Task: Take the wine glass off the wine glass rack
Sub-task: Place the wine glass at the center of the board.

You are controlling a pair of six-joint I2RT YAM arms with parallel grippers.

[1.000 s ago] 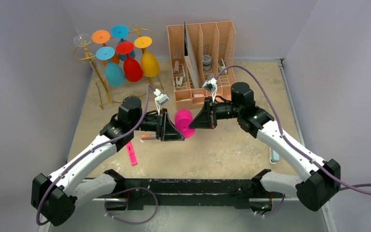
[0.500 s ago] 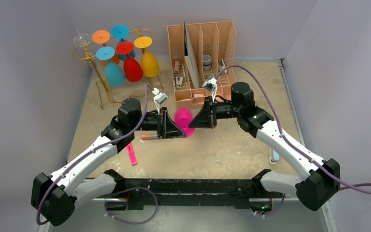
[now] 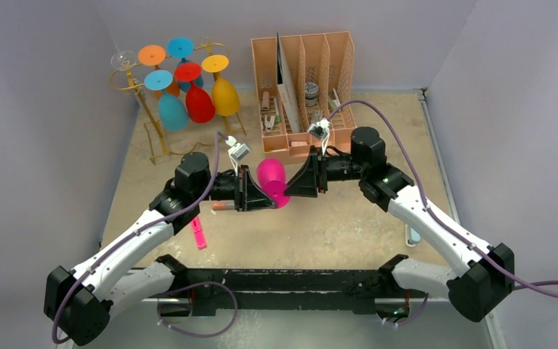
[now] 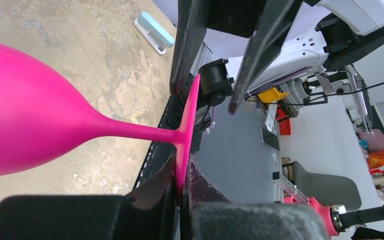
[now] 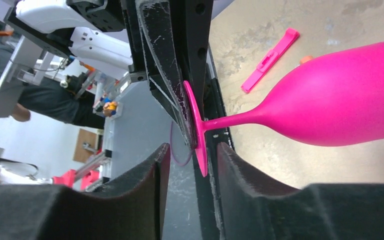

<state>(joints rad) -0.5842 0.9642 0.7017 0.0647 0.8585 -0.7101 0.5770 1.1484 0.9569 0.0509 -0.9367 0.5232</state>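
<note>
Top external view: the glass (image 3: pixel 271 178) hangs foot up between the two claws, well apart from the rack (image 3: pixel 151 123). Its bowl points down toward the table. The left claw (image 3: pixel 256 196) is clamped on one edge of its foot, with the stem crosswise to the fingers. The right claw (image 3: pixel 296 190) has its jaws parted, fingers (image 5: pixel 140 195) astride the foot's opposite edge without pinching it, so I judge it can back straight off.

Beige table (image 3: pixel 349 225) bears wine glass rack (image 3: pixel 151 123), organiser (image 3: pixel 334 51), pink strip (image 3: pixel 198 233).
</note>
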